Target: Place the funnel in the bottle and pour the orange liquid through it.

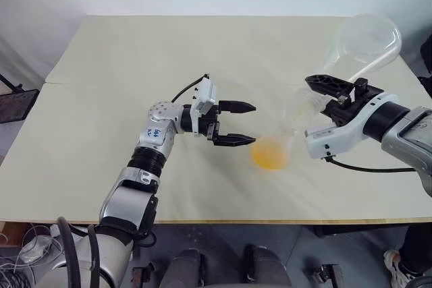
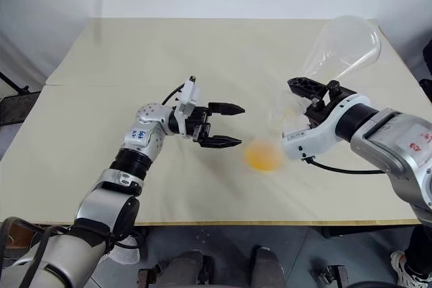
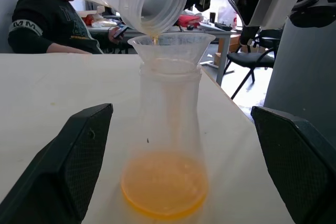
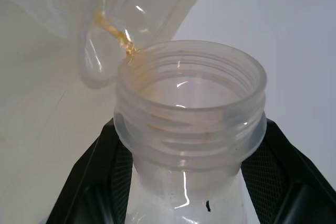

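Observation:
The bottle (image 3: pixel 169 108) stands upright on the table with the clear funnel (image 3: pixel 170 43) seated in its neck. Orange liquid (image 1: pixel 271 153) pools in its base. My left gripper (image 1: pixel 254 124) is open, level, its fingers (image 3: pixel 73 161) pointing at the bottle without touching it. My right gripper (image 1: pixel 312 102) is shut on the neck of a second translucent flask (image 1: pixel 364 42), tilted mouth-down over the funnel. A thin orange trickle (image 4: pixel 118 30) runs from its threaded mouth (image 4: pixel 191 103) into the funnel.
The tan table (image 1: pixel 135 52) is bare around the bottle; its near edge (image 1: pixel 202 220) runs below my arms. Behind the table a seated person (image 3: pixel 47 22), a desk and chairs (image 3: pixel 252 56) show in the left wrist view.

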Controlling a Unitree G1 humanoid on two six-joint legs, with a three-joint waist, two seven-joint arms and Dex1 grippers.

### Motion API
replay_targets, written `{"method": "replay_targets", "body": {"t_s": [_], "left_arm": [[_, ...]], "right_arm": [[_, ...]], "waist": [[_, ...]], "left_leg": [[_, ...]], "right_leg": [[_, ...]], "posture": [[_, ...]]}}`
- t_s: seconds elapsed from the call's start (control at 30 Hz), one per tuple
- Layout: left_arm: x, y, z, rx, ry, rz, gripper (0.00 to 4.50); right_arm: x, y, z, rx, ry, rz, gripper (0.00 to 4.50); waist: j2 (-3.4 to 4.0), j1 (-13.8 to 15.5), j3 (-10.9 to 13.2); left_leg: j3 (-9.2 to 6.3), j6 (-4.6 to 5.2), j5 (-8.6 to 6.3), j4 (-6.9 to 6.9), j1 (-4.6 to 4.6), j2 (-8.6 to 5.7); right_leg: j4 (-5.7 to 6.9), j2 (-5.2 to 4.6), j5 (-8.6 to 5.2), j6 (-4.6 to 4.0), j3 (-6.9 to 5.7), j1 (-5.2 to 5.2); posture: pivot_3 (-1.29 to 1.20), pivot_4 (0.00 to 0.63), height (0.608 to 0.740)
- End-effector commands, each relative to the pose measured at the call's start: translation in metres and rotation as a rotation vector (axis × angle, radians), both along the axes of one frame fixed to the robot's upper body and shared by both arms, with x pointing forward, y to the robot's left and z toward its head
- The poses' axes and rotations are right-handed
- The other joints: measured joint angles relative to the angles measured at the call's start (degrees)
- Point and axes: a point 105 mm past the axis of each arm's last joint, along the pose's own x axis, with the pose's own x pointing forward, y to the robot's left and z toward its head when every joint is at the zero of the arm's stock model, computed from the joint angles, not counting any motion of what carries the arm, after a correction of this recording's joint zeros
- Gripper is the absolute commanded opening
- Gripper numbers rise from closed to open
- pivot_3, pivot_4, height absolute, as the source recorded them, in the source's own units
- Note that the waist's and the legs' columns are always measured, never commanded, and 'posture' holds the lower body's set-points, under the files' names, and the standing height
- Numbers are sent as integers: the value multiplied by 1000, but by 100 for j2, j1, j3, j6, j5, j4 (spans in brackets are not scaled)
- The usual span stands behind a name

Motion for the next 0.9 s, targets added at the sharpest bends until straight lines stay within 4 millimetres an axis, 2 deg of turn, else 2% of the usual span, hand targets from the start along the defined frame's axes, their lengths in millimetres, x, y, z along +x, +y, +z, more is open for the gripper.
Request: {"method": "replay_targets", "body": {"t_s": [0.03,0.5,0.6,0.9], "left_arm": [[0,-4,13,-16,-50,-11,4500],[0,-3,13,-13,-49,-9,4500],[1,-3,13,-13,-51,-6,4500],[3,0,16,-18,-58,12,4500]], "right_arm": [[-5,3,18,-4,-75,17,2439],[-5,3,16,-4,-63,15,2439],[-3,-1,16,75,-47,-15,2439],[-6,3,17,271,-18,-24,2439]], "waist": [[0,0,0],[0,0,0],[-1,0,0],[-1,0,1]], "left_leg": [[0,0,0,0,0,0],[0,0,0,0,0,0],[0,0,0,0,0,0],[-2,0,0,2,1,1]], "right_leg": [[0,0,0,0,0,0],[1,0,0,0,0,0],[1,0,0,0,0,0],[5,1,0,0,-4,1]], "posture": [[0,150,740],[0,150,740],[0,150,740],[0,150,740]]}}
